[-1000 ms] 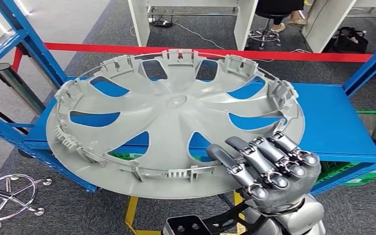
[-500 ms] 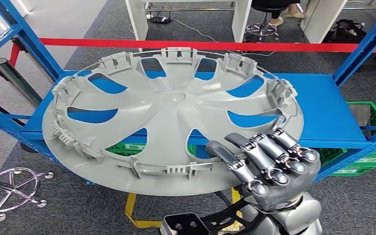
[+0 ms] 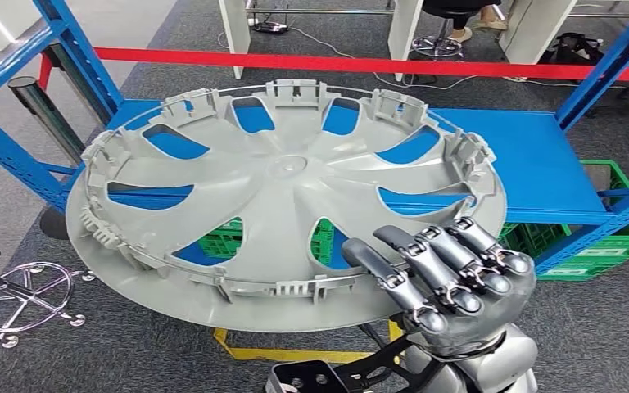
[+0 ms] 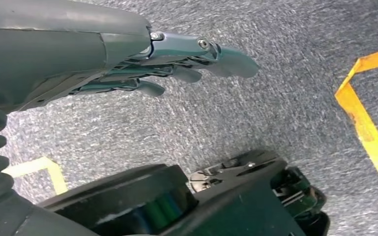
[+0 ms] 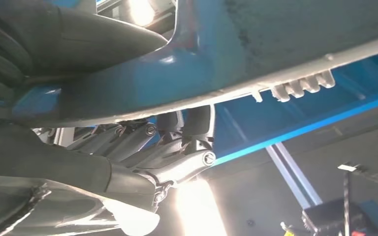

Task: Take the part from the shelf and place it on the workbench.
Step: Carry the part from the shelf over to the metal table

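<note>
The part is a large grey wheel cover (image 3: 278, 188) with curved spokes and clips round its rim, lying nearly flat with its inner face up. My right hand (image 3: 450, 286) grips its near right rim, with the fingers curled over the top edge. The right wrist view shows the cover's underside (image 5: 275, 44) with my right hand (image 5: 177, 147) clamped below it. The cover hangs in front of and partly over the blue shelf (image 3: 532, 164). My left hand (image 4: 128, 59) hangs over the grey carpet, fingers stretched out, holding nothing.
Blue shelf posts (image 3: 16, 155) rise at the left and right. A green crate (image 3: 614, 237) sits under the shelf. Red barrier tape (image 3: 360, 64) runs behind it, with white desk legs beyond. A chrome stool base (image 3: 24, 299) stands at the left, and yellow floor tape (image 3: 295, 354) lies below.
The whole background has slid up and away in the picture, so the camera has moved. The cover stays in my right hand's grip, and more green crate shows through its openings.
</note>
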### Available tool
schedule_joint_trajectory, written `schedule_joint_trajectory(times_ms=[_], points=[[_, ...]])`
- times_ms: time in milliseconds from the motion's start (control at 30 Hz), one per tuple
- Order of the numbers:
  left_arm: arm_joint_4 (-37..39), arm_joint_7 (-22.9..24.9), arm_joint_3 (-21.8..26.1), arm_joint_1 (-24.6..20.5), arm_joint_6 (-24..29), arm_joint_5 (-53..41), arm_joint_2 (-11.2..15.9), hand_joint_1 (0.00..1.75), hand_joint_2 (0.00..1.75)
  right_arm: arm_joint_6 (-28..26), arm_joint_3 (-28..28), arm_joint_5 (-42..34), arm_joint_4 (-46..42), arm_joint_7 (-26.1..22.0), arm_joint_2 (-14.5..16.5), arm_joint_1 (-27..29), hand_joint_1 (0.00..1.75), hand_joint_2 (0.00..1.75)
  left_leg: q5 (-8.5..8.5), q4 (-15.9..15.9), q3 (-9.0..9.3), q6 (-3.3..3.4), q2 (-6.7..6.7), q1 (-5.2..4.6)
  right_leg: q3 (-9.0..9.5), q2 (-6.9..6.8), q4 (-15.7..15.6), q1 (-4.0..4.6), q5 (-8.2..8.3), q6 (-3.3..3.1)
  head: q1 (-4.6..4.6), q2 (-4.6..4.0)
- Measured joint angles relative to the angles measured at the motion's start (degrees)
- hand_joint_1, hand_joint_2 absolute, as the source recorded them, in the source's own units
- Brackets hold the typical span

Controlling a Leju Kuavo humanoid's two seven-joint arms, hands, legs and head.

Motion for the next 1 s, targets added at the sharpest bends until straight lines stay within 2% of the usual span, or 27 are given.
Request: schedule_joint_trajectory(times_ms=[33,67,133,167,200,233,300,333,367,400,433,467,500,533,567,600,667,700,733,800,833,867,900,933,967,1000], points=[[0.0,0.3,-0.4,-0.2,0.1,-0.5,-0.1,0.0,1.75,0.0,0.0,0.0,-0.3,-0.1,0.0,0.1,1.75,1.75,0.42,0.2,-0.38,-0.23,-0.02,-0.04,2.17,0.0,-3.4,0.18,-0.34,-0.24,0.01,0.0],[0.0,0.6,-0.8,-0.4,0.2,-1.0,-0.2,0.0,1.75,0.0,-0.1,0.0,-0.7,-0.2,0.0,0.3,1.75,1.75,0.88,0.3,-0.7,-0.52,-0.01,-0.03,3.36,0.01,-5.5,0.33,-0.9,-0.37,0.0,0.0],[0.0,1.2,-1.7,-0.8,0.5,-1.6,-0.3,0.0,1.75,0.0,-0.4,0.0,-1.4,-0.1,0.0,0.9,1.75,1.75,1.65,0.4,-1.2,-1.09,-0.01,0.06,3.24,-0.01,-6.6,0.29,-0.69,-0.7,0.04,0.0],[0.0,1.4,-2.0,-0.9,0.7,-1.8,-0.3,0.0,1.75,0.0,-0.6,0.0,-1.8,0.0,0.0,1.2,1.75,1.75,1.17,0.7,-1.5,-1.41,-0.03,0.09,2.78,-0.08,-6.7,0.15,-0.24,-1.08,0.0,0.0],[0.0,1.6,-2.3,-0.9,0.8,-1.9,-0.4,0.0,1.75,0.0,-0.7,0.0,-2.2,0.1,0.0,1.5,1.75,1.75,-0.36,1.8,-1.93,-1.76,-0.06,0.17,2.28,-0.18,-6.8,-0.01,0.36,-1.56,-0.12,0.0],[0.0,1.7,-2.5,-1.0,0.9,-2.1,-0.3,0.0,1.75,0.0,-0.9,0.0,-2.6,0.2,0.0,1.8,1.75,1.75,-2.87,3.9,-2.53,-2.14,-0.08,0.36,1.74,-0.3,-6.9,-0.15,0.99,-1.94,-0.23,0.0],[0.0,1.9,-2.8,-1.2,0.9,-2.2,-0.4,0.0,1.75,0.0,-1.4,0.0,-3.4,0.5,-0.1,2.3,1.75,1.75,-8.39,10.7,-3.94,-2.9,-0.08,0.86,0.41,-0.39,-6.7,-0.1,2.18,-2.26,-0.45,0.0],[0.0,1.9,-2.9,-1.3,0.9,-2.3,-0.4,0.0,1.75,0.0,-1.7,0.0,-3.9,0.6,-0.1,2.6,1.75,1.75,-9.8,13.9,-4.31,-3.2,-0.07,1.09,-0.47,-0.43,-6.5,-0.1,2.75,-2.22,-0.46,0.0],[0.0,2.0,-3.1,-1.5,1.0,-2.3,-0.4,0.0,1.75,0.0,-2.0,0.0,-4.2,0.9,-0.1,2.9,1.75,1.75,-9.83,15.8,-4.07,-3.43,-0.07,1.29,-1.39,-0.46,-6.2,-0.12,3.26,-2.13,-0.46,0.0],[0.0,2.1,-3.3,-1.6,1.1,-2.3,-0.4,0.0,1.75,0.0,-2.2,0.0,-4.6,1.1,-0.2,3.2,1.75,1.75,-8.72,15.8,-3.01,-3.6,-0.07,1.48,-2.36,-0.47,-5.8,-0.16,3.71,-2.01,-0.46,0.0],[0.0,2.2,-3.4,-1.7,1.1,-2.4,-0.5,0.0,1.75,0.0,-2.4,0.0,-4.9,1.4,-0.2,3.4,1.75,1.75,-7.06,13.8,-1.07,-3.71,-0.07,1.67,-3.31,-0.47,-5.4,-0.22,4.11,-1.85,-0.45,0.0],[0.0,2.2,-3.6,-1.8,1.1,-2.5,-0.6,0.0,1.75,0.0,-2.6,0.0,-5.1,1.5,-0.2,3.6,1.75,1.75,-5.9,10.2,1.52,-3.77,-0.08,1.84,-4.16,-0.44,-4.9,-0.27,4.47,-1.61,-0.44,0.0],[0.0,2.3,-3.7,-2.0,1.1,-2.6,-0.6,0.0,1.75,0.0,-2.7,0.0,-5.4,1.6,-0.3,3.8,1.75,1.75,-5.65,6.1,4.22,-3.75,-0.11,1.85,-4.88,-0.41,-4.5,-0.25,4.81,-1.31,-0.45,0.0],[0.0,2.3,-3.8,-2.2,1.2,-2.6,-0.7,0.0,1.75,0.0,-2.8,0.0,-5.6,1.7,-0.3,3.9,1.75,1.75,-5.9,2.9,6.18,-3.55,-0.18,1.81,-5.37,-0.38,-4.3,-0.22,5.21,-0.95,-0.41,0.0],[0.0,2.3,-3.8,-2.3,1.2,-2.7,-0.9,0.0,1.75,0.0,-2.9,0.0,-5.8,1.7,-0.3,3.9,1.75,1.75,-6.42,0.7,7.23,-3.24,-0.25,1.67,-5.7,-0.37,-4.2,-0.18,5.68,-0.54,-0.38,0.0],[0.0,2.3,-3.8,-2.5,1.3,-2.7,-0.9,0.0,1.75,0.0,-2.9,0.0,-6.0,1.7,-0.3,3.9,1.75,1.75,-6.58,-0.1,7.42,-2.81,-0.32,1.46,-5.9,-0.37,-4.3,-0.2,6.23,-0.1,-0.31,0.0],[0.0,2.3,-3.9,-2.5,1.2,-2.7,-1.1,0.0,1.75,0.0,-3.2,0.0,-6.2,1.6,-0.3,4.2,1.75,1.75,-5.55,-0.4,6.49,-1.8,-0.22,1.33,-6.29,-0.28,-4.4,-0.41,6.63,0.72,-0.17,0.0],[0.0,2.4,-3.9,-2.5,1.1,-2.8,-1.1,0.0,1.75,0.0,-3.5,0.0,-6.4,1.6,-0.4,4.5,1.75,1.75,-4.88,-0.5,5.96,-1.26,-0.1,1.32,-6.85,-0.17,-3.6,-0.5,5.5,0.99,-0.06,0.0],[0.0,2.5,-3.9,-2.6,1.0,-2.8,-1.2,0.0,1.75,0.0,-3.8,0.0,-6.5,1.6,-0.5,4.7,1.75,1.75,-4.14,-0.7,5.29,-0.78,0.01,1.34,-7.71,-0.05,-1.6,-0.53,3.25,1.15,0.07,0.0],[0.0,2.7,-3.9,-2.7,0.8,-2.9,-1.3,0.0,1.75,0.0,-4.2,0.0,-6.6,1.7,-0.6,5.2,1.75,1.75,-2.75,-0.7,3.65,-0.17,0.12,1.13,-9.84,0.09,5.4,-0.55,-2.6,1.27,0.37,0.0],[0.0,2.8,-3.9,-2.7,0.8,-2.9,-1.4,0.0,1.75,0.0,-4.4,0.0,-6.7,1.7,-0.7,5.5,1.75,1.75,-2.08,-0.6,2.74,-0.06,0.15,0.98,-10.47,0.1,9.1,-0.54,-4.49,1.29,0.46,0.0],[0.0,2.9,-4.0,-2.7,0.8,-2.9,-1.4,0.0,1.75,0.0,-4.6,0.0,-6.7,1.7,-0.7,5.7,1.75,1.75,-1.46,-0.6,1.88,-0.03,0.19,0.83,-10.46,0.1,11.5,-0.54,-5.06,1.28,0.5,0.0],[0.0,2.9,-4.0,-2.7,0.7,-3.0,-1.4,0.0,1.75,0.0,-4.8,0.0,-6.7,1.6,-0.7,5.9,1.75,1.75,-0.86,-0.5,1.05,-0.04,0.22,0.7,-9.51,0.1,11.9,-0.53,-4.35,1.2,0.55,0.0],[0.0,3.0,-4.1,-2.7,0.7,-3.0,-1.5,0.0,1.75,0.0,-5.0,0.0,-6.8,1.5,-0.7,6.1,1.75,1.75,-0.26,-0.5,0.26,-0.11,0.24,0.6,-7.51,0.09,10.2,-0.52,-2.84,1.06,0.73,0.0],[0.0,3.1,-4.1,-2.7,0.7,-3.1,-1.5,0.0,1.75,0.0,-5.2,0.0,-6.9,1.4,-0.7,6.3,1.75,1.75,0.32,-0.4,-0.37,-0.22,0.23,0.52,-4.62,0.1,6.7,-0.49,-1.39,0.84,1.0,0.0],[0.0,3.3,-4.1,-2.7,0.7,-3.2,-1.6,0.0,1.75,0.0,-5.4,0.0,-7.1,1.3,-0.7,6.5,1.75,1.75,0.85,-0.3,-0.97,-0.4,0.2,0.38,-1.11,0.09,2.2,-0.38,-0.65,0.63,1.41,0.01]])
